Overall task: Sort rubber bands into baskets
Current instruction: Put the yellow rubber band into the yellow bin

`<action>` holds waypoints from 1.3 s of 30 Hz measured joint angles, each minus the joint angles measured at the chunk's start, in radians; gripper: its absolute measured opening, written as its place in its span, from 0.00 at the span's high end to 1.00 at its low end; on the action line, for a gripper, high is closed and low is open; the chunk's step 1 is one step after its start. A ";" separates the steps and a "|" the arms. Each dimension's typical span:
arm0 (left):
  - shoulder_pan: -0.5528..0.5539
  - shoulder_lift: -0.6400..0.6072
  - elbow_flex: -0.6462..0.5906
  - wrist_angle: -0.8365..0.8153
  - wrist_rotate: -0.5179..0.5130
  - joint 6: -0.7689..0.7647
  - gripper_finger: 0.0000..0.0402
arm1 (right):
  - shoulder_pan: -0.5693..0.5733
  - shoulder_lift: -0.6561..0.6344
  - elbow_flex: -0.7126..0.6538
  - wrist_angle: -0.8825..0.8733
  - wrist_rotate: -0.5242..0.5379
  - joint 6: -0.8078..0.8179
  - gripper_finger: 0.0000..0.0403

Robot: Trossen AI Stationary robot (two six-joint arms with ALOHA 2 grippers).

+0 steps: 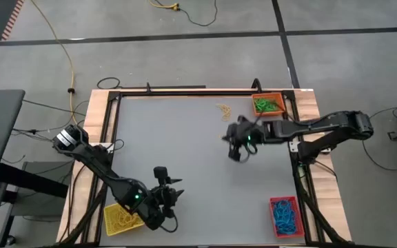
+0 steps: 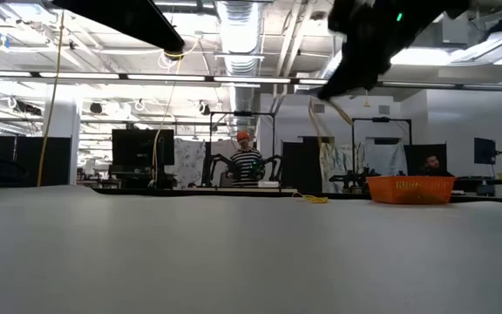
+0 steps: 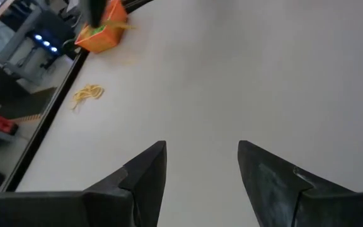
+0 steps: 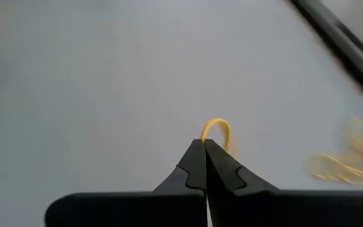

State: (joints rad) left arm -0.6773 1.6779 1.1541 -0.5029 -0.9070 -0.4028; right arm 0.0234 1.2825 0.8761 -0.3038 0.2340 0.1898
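**High view first: a yellow band must go all the way to the yellow basket**

High view: the right gripper (image 1: pixel 238 146) hangs over the middle of the grey tabletop (image 1: pixel 185 145), near the orange basket (image 1: pixel 268 105) that holds green bands. A small heap of yellow rubber bands (image 1: pixel 224 109) lies just beside that basket. The yellow basket (image 1: pixel 121 218) sits at the near left corner, under the left gripper (image 1: pixel 169 196). The red basket (image 1: pixel 285 215), full of blue bands, is at the near right corner.

Low view: the right arm's dark shape hangs up high, well off the tabletop. The orange basket stands far back on the right.

Left wrist view: the left jaws stand wide apart with nothing between them.

Right wrist view: the right jaws are pressed together on one yellow band (image 4: pixel 216 130), which sticks out as a little loop.

To do this well, I think the right arm should keep squeezing, carry the band across to the open left gripper, and hand it over there. The left arm is close by, so go slowly.
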 joint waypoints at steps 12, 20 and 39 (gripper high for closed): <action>0.133 0.011 -0.084 0.325 0.121 0.251 0.42 | 0.320 0.124 0.002 0.264 0.034 0.048 0.95; 0.206 0.011 -0.120 0.542 0.263 0.386 0.35 | 0.383 0.259 0.001 0.432 0.059 0.076 0.95; 0.287 0.079 -0.120 0.539 0.671 0.371 0.35 | 0.436 0.402 0.099 0.493 0.058 0.070 0.95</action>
State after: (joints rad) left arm -0.3898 1.7565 1.0336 0.0360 -0.2363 -0.0317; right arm 0.4598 1.6840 0.9749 0.1897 0.2920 0.2598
